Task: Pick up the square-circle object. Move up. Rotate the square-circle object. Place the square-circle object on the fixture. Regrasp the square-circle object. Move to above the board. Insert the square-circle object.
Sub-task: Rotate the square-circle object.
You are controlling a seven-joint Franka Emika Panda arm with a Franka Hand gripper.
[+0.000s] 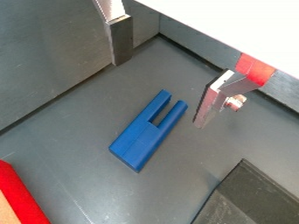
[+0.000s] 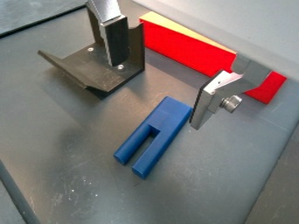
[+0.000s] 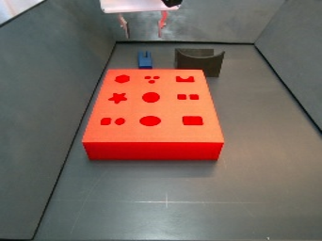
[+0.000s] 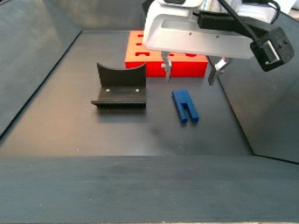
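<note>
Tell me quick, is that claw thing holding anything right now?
Gripper: open, holding nothing, hovering above the blue square-circle object, which lies flat on the floor.

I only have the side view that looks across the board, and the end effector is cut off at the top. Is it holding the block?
Observer: No. The end effector is open and empty. It hangs above the block, which lies flat on the floor.
Operator: Which way do the prongs point?
Observer: Away from the board, as a wrist view shows.
Operator: Is anything in the fixture?
Observer: No. The fixture is empty and stands apart from the block.
</note>
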